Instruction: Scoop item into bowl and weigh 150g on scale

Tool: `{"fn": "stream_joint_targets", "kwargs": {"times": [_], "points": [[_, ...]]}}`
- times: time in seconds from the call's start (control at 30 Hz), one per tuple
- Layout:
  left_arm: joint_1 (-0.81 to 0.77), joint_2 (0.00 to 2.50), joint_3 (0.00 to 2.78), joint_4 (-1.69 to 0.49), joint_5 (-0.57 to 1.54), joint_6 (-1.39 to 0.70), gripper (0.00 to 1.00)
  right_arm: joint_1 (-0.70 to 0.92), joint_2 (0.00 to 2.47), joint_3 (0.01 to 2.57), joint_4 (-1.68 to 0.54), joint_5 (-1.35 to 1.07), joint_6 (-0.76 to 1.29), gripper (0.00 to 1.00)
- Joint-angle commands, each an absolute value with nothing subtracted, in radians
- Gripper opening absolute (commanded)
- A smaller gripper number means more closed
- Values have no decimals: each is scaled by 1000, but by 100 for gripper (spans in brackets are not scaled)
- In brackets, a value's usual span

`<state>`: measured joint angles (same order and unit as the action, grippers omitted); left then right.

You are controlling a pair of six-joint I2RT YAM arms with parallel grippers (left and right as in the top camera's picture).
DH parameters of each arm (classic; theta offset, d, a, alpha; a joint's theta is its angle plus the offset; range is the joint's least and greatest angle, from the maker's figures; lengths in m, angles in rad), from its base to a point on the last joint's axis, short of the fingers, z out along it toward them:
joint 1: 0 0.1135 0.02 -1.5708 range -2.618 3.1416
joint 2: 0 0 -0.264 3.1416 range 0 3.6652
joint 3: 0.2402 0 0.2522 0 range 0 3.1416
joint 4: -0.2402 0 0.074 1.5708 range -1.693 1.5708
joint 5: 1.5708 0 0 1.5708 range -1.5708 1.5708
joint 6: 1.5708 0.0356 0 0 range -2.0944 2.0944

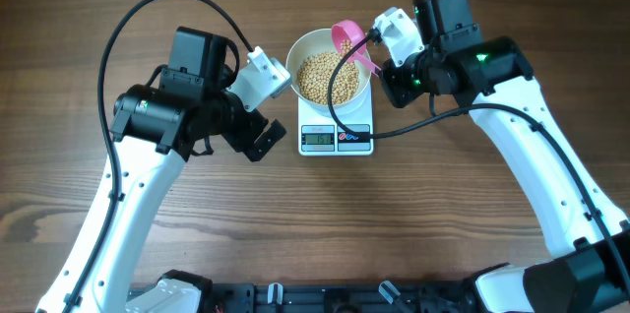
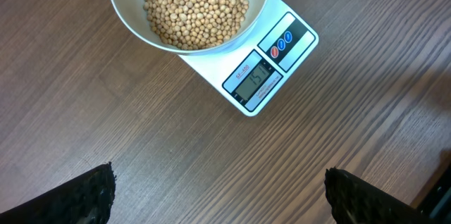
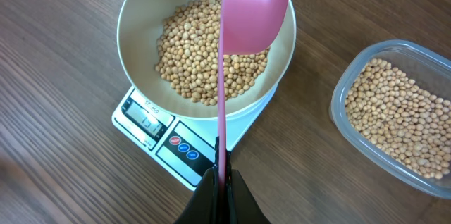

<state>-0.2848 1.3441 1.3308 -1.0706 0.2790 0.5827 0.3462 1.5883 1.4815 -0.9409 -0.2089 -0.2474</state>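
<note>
The white bowl (image 1: 307, 49) stands on the white scale (image 1: 336, 139) and holds a heap of tan beans (image 1: 328, 77). My right gripper (image 3: 222, 175) is shut on the thin handle of a pink scoop (image 3: 254, 9). The scoop's cup hangs over the bowl's (image 3: 134, 34) far rim, above the beans (image 3: 204, 55), with some beans in it. My left gripper (image 2: 220, 190) is open and empty, high over the bare wood just left of the scale (image 2: 264, 79). The display (image 2: 252, 77) is lit; I cannot read its digits for sure.
A clear plastic tub (image 3: 344, 86) with more beans (image 3: 398, 118) sits on the table right of the scale; in the overhead view the right arm (image 1: 463, 62) covers it. A black cable (image 1: 394, 128) loops over the scale's right side.
</note>
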Motion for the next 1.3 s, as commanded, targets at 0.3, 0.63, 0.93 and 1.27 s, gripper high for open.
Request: {"fn": "stream_joint_targets", "kwargs": {"times": [0.3, 0.63, 0.93, 1.27], "points": [[-283, 1331, 1329, -1071, 287, 598, 100, 350, 1580, 1484, -933, -230, -230, 4], [-283, 1331, 1329, -1071, 287, 598, 100, 345, 1580, 1484, -928, -249, -154, 4], [-283, 1331, 1329, -1071, 287, 598, 100, 317, 1580, 1485, -905, -282, -75, 4], [-283, 1331, 1329, -1071, 287, 598, 100, 188, 1580, 1485, -905, -398, -49, 4]]}}
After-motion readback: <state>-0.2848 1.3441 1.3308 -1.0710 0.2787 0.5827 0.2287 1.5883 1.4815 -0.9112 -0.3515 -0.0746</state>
